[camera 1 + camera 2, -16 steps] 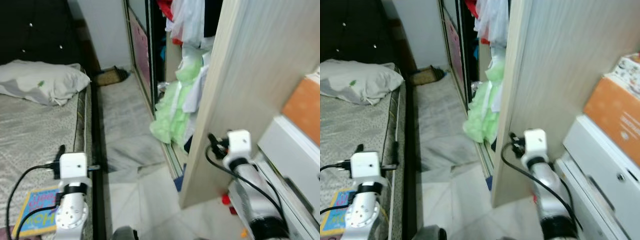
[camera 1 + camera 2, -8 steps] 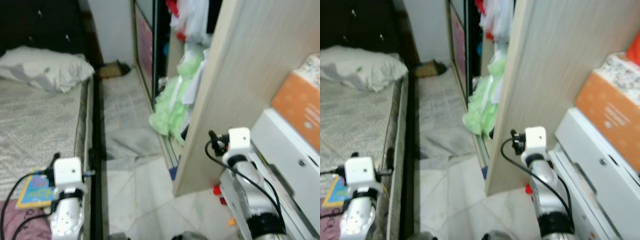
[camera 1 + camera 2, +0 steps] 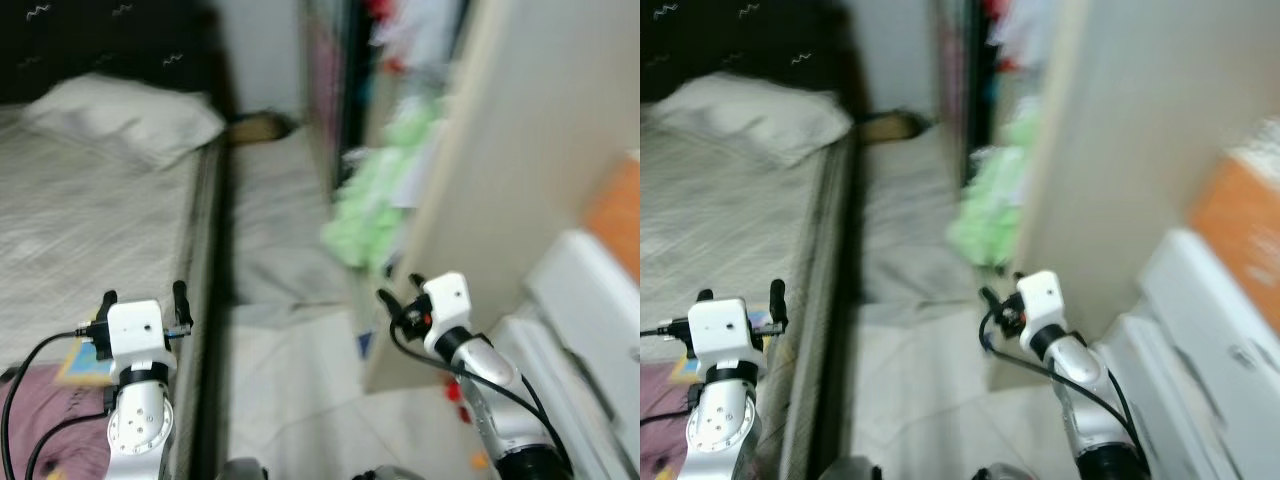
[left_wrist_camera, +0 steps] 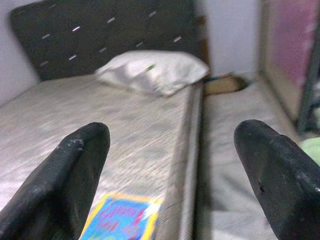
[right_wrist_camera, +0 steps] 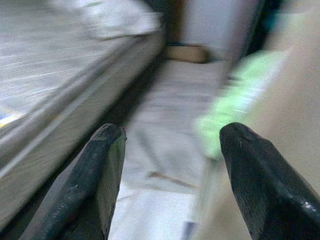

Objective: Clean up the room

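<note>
Both claws gape: soft pillow (image 4: 152, 71), flat book (image 4: 122, 218) on mattress (image 4: 75, 120).

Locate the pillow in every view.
Left eye view: pillow at the bed's head, far left.
Right eye view: pillow, same place.
Left wrist view: pillow against the dark headboard.
Right wrist view: pillow, blurred, on the bed's far end.
Shared landmark: the green clothes.

Two spread black fingers (image 5: 92, 185) over blurred pale floor (image 5: 165, 115), bed edge (image 5: 60, 125) alongside, green clothes (image 5: 235, 100) opposite.
</note>
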You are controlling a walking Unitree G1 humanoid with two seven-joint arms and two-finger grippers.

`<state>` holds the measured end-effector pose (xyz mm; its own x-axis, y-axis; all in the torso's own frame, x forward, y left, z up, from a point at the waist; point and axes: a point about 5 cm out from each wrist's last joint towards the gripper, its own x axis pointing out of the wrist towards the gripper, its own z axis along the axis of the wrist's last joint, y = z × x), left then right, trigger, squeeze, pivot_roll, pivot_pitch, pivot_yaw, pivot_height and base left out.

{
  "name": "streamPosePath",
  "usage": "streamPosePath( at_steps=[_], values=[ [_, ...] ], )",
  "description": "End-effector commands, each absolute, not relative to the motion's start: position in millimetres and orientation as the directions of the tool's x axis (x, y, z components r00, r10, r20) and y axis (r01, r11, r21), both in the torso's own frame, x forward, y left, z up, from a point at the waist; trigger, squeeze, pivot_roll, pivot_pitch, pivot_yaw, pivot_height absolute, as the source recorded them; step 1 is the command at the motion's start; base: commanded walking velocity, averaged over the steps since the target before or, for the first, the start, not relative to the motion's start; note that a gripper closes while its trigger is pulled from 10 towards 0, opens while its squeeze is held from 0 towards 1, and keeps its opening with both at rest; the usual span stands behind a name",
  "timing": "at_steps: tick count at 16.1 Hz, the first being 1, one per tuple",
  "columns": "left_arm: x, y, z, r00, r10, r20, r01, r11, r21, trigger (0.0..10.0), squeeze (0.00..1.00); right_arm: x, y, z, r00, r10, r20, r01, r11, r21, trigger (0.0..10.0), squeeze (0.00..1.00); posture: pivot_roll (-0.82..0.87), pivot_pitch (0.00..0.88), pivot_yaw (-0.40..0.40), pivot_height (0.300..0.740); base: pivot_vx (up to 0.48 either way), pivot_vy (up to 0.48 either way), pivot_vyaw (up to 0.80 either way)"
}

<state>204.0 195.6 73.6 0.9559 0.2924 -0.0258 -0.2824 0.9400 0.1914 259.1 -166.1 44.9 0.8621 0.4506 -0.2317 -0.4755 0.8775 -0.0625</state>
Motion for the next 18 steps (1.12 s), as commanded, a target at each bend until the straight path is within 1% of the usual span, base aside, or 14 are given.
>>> streamPosePath(
  at_steps=[1, 3, 4, 5, 8, 9, 10, 11, 13, 15, 17, 18],
  values=[
    [203, 197, 75, 0.959, 0.282, -0.025, -0.272, 0.942, 0.196, 10.0, 0.0, 256, -173, 45, 0.823, 0.503, -0.265, -0.536, 0.841, -0.067, 10.0, 0.0, 0.0, 0.0, 0.01, 0.74, 0.0, 0.0, 0.8],
    [205, 196, 75, 0.96, 0.277, -0.022, -0.268, 0.944, 0.195, 10.0, 0.0, 252, -187, 41, 0.774, 0.543, -0.327, -0.594, 0.801, -0.077, 10.0, 0.0, -0.01, 0.0, 0.01, 0.74, 0.0, 0.0, 0.8],
    [207, 194, 76, 0.962, 0.272, -0.02, -0.264, 0.945, 0.192, 10.0, 0.0, 255, -187, 44, 0.767, 0.557, -0.32, -0.614, 0.782, -0.109, 10.0, 0.0, -0.01, 0.0, 0.009, 0.74, 0.0, 0.0, 0.8],
    [208, 193, 77, 0.962, 0.271, -0.017, -0.263, 0.946, 0.19, 10.0, 0.0, 261, -182, 50, 0.773, 0.564, -0.292, -0.613, 0.781, -0.115, 10.0, 0.0, -0.01, 0.0, 0.008, 0.74, 0.0, 0.0, 0.8],
    [208, 196, 77, 0.949, 0.315, -0.02, -0.306, 0.933, 0.19, 10.0, 0.0, 285, -165, 69, 0.868, 0.471, -0.156, -0.493, 0.856, -0.155, 10.0, 0.0, 0.01, 0.0, 0.006, 0.74, 0.0, 0.0, 0.8],
    [207, 199, 75, 0.943, 0.332, -0.036, -0.32, 0.93, 0.183, 10.0, 0.0, 293, -159, 75, 0.899, 0.423, -0.116, -0.436, 0.892, -0.12, 10.0, 0.0, 0.02, 0.0, 0.005, 0.74, 0.0, 0.0, 0.8],
    [206, 201, 71, 0.938, 0.343, -0.058, -0.327, 0.927, 0.184, 10.0, 0.0, 302, -152, 79, 0.925, 0.37, -0.082, -0.374, 0.926, -0.049, 10.0, 0.0, 0.02, 0.0, 0.005, 0.74, 0.0, 0.0, 0.8],
    [204, 201, 67, 0.938, 0.339, -0.067, -0.324, 0.93, 0.171, 10.0, 0.0, 305, -148, 78, 0.933, 0.351, -0.082, -0.353, 0.936, -0.01, 10.0, 0.0, 0.03, 0.0, 0.0, 0.74, 0.0, 0.0, 0.79],
    [205, 196, 63, 0.939, 0.336, -0.074, -0.322, 0.933, 0.16, 10.0, 0.0, 311, -141, 81, 0.941, 0.333, -0.054, -0.333, 0.943, 0.001, 10.0, 0.0, 0.04, 0.0, 0.003, 0.74, 0.0, 0.0, 0.79],
    [211, 195, 68, 0.93, 0.365, -0.033, -0.356, 0.922, 0.155, 10.0, 0.0, 318, -146, 90, 0.961, 0.277, -0.01, -0.277, 0.961, 0.016, 10.0, 0.0, 0.03, 0.0, 0.007, 0.74, 0.0, 0.0, 0.79],
    [217, 196, 73, 0.919, 0.394, -0.012, -0.387, 0.908, 0.162, 10.0, 0.0, 320, -152, 89, 0.971, 0.236, -0.02, -0.236, 0.972, 0.024, 10.0, 0.0, 0.04, 0.0, 0.001, 0.74, 0.0, 0.0, 0.79],
    [220, 197, 75, 0.927, 0.375, -0.008, -0.369, 0.915, 0.16, 10.0, 0.0, 318, -152, 86, 0.971, 0.237, -0.031, -0.236, 0.971, 0.028, 10.0, 0.0, 0.03, 0.0, 0.006, 0.74, 0.0, 0.0, 0.79]
  ],
)
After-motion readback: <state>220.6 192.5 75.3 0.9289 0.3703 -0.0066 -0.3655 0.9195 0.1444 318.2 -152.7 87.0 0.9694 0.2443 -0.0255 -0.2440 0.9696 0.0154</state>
